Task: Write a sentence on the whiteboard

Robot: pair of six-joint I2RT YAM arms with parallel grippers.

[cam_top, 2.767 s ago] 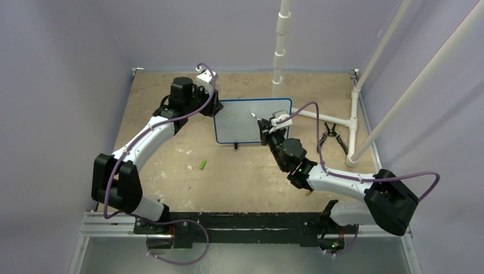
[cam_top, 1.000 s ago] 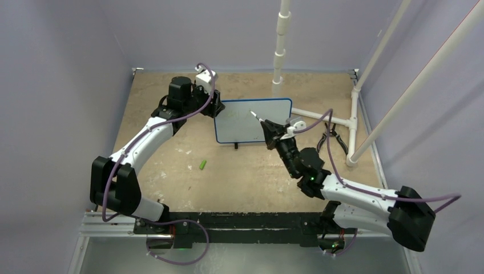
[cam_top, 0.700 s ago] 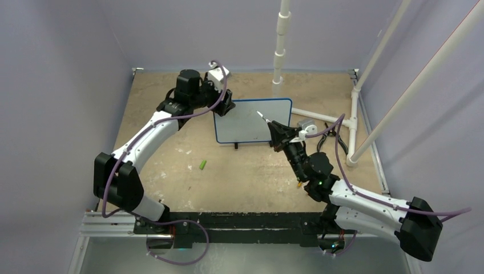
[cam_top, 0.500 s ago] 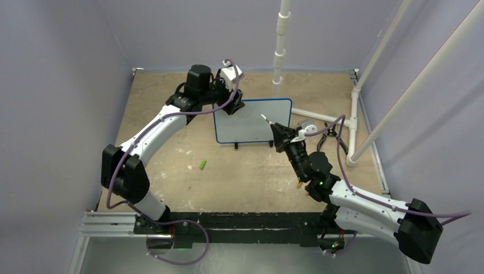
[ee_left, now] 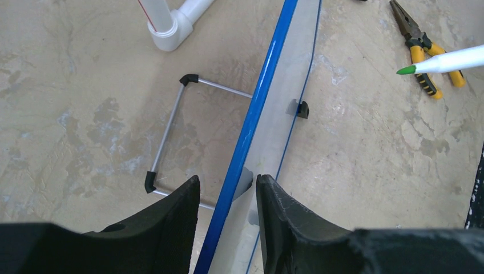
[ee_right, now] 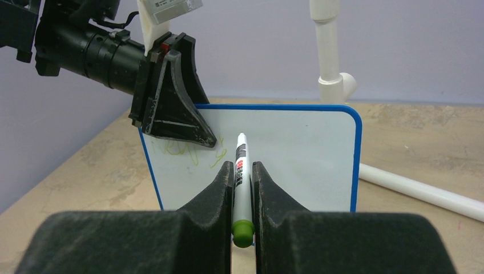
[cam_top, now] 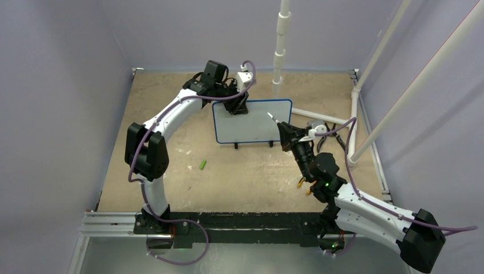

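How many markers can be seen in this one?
1. The marker is clamped in the right gripper, tip short of the whiteboard. The small green piece on the table looks like its cap, not a second marker.

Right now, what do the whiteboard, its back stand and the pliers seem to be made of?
The whiteboard: smooth white sheet, likely coated, in a blue frame that looks plastic. The back stand: thin grey rod, probably metal, with black plastic-looking corner caps. The pliers: dark metal jaws; yellow and black handles, likely rubber or plastic.
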